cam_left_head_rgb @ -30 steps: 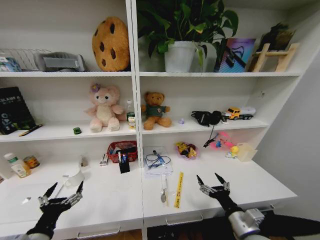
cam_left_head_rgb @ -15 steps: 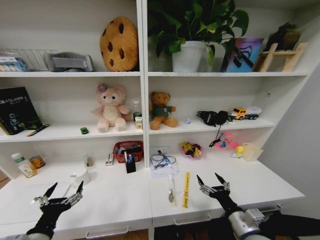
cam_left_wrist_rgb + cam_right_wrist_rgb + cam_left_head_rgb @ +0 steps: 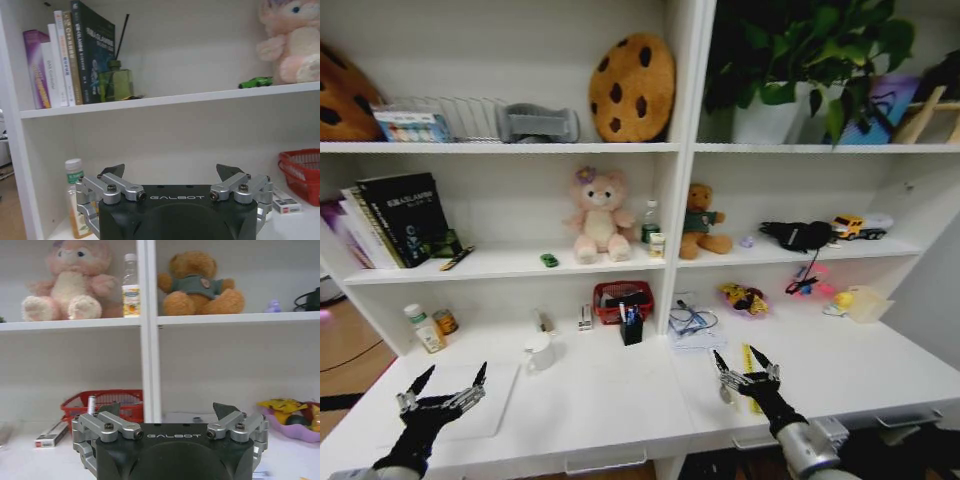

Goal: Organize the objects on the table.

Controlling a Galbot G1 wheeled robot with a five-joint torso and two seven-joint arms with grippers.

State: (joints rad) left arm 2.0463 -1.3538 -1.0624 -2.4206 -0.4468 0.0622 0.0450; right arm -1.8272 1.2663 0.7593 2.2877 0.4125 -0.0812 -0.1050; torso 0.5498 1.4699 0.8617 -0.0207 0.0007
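The long white table [image 3: 620, 400] carries a thin white board [image 3: 470, 402] lying flat at the left, a white mug [image 3: 538, 352], pens in a black holder [image 3: 631, 326] and a yellow ruler [image 3: 751, 364]. A white-capped bottle stands at the far left. On the shelf above, beside the pink plush, sits a tiny green toy car [image 3: 550, 260] [image 3: 255, 81]. My left gripper [image 3: 447, 384] [image 3: 170, 172] hovers open over the board's near corner. My right gripper [image 3: 742, 364] [image 3: 170, 412] hovers open just in front of the ruler. Both hold nothing.
A red basket [image 3: 623, 297] [image 3: 102, 402] stands behind the pen holder, with a white paper and cables [image 3: 695, 325] to its right. Books [image 3: 395, 220], plush bears, headphones [image 3: 798, 235] and a toy truck [image 3: 860, 225] fill the shelves. A drawer handle [image 3: 605, 463] sticks out below the table's front edge.
The whole picture has shifted to the right, so the camera has turned left; books and the board have come into view. Both grippers keep their open pose in front of me.
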